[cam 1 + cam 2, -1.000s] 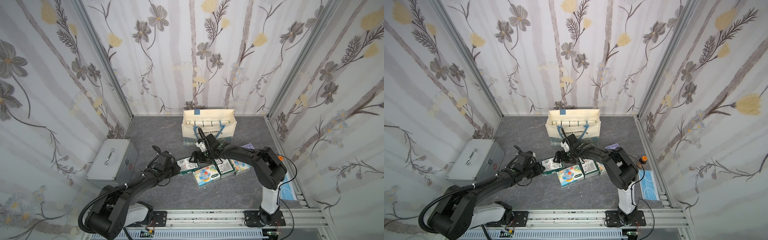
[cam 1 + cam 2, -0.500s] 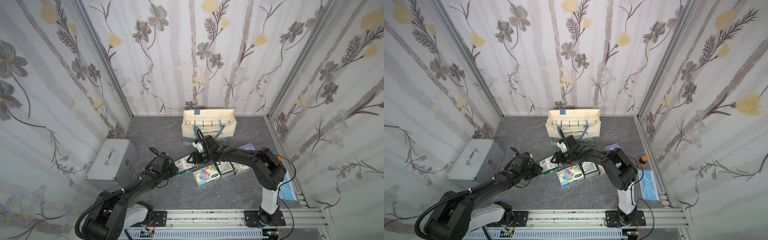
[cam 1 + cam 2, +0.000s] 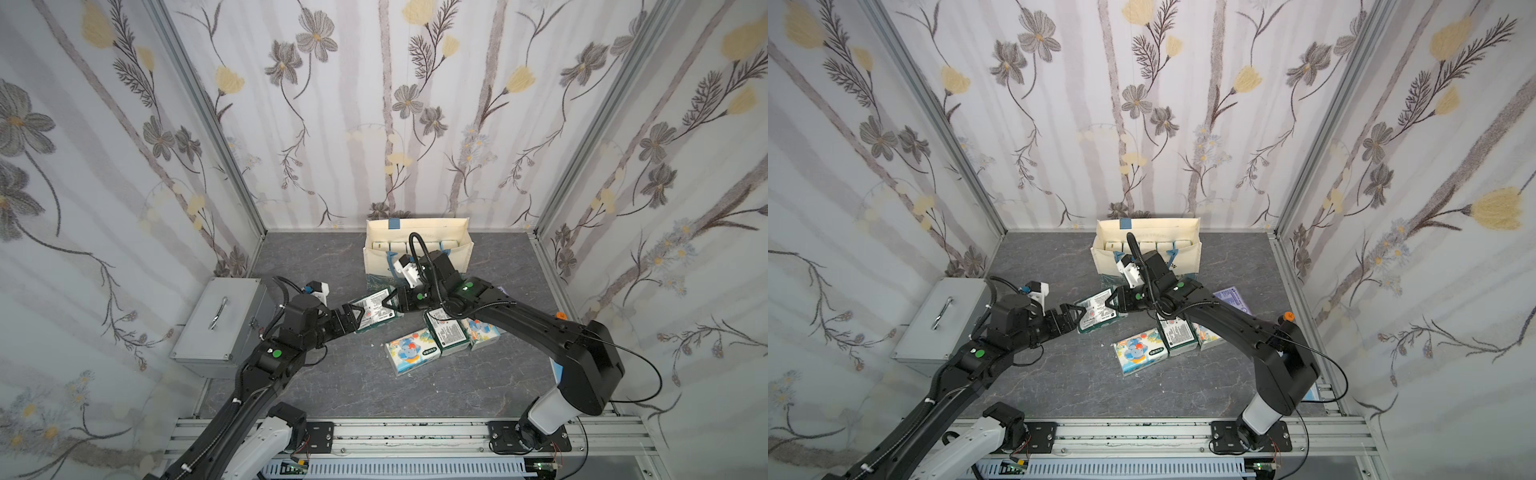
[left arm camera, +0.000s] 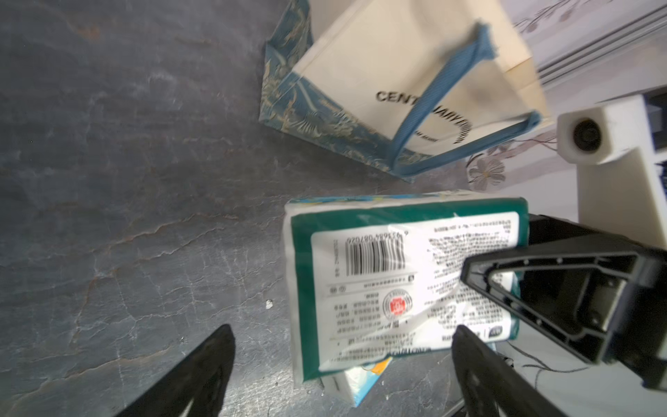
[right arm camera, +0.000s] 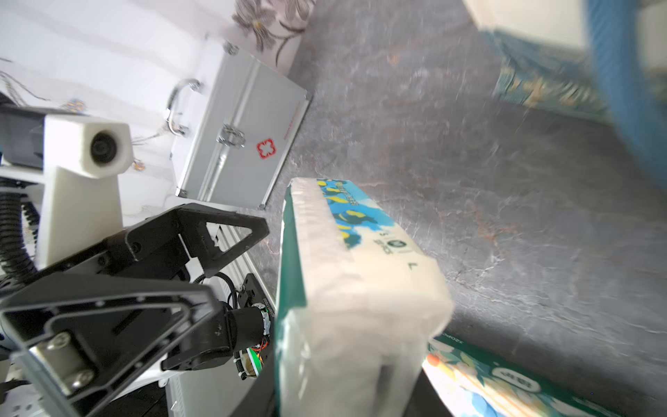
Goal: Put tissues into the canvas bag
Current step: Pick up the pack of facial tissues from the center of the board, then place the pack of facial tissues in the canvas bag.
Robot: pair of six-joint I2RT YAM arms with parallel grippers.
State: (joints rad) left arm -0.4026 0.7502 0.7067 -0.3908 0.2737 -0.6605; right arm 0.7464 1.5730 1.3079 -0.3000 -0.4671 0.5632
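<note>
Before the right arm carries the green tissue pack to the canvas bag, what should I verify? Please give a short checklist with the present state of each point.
1. Right gripper clamps the green pack: ok, jaws closed on one end.
2. Left gripper open: ok; its fingertips flank the pack's opposite end, contact cannot tell.
3. Canvas bag upright, mouth open: ok.
4. Free room inside beside the row of packs: cannot tell.
5. Blue handle off the mouth: ok, it hangs down the front.
</note>
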